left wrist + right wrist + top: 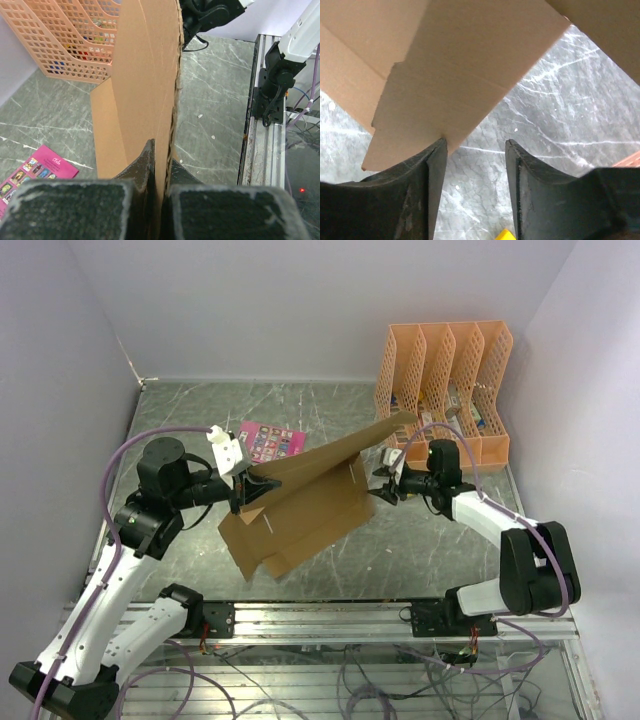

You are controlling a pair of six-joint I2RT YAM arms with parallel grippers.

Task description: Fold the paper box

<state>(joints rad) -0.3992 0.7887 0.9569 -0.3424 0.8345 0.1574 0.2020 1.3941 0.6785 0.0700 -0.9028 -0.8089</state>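
Two-handed: gripped paper box (300,515) at nine o'clock in left tool (246,490); held right tool (380,485) parted, empty, at three o'clock.

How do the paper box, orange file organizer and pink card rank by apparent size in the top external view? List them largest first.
1. paper box, though its raised flap sits nearer the camera, so its lead is unsure.
2. orange file organizer.
3. pink card, clearly smallest.

pink card (35,172) – cut off at lower-left frame edge | organizer (445,380) contents – too small to tell | yellow object (505,235) cut off, bottom edge | paper box (445,75) runs past top edge
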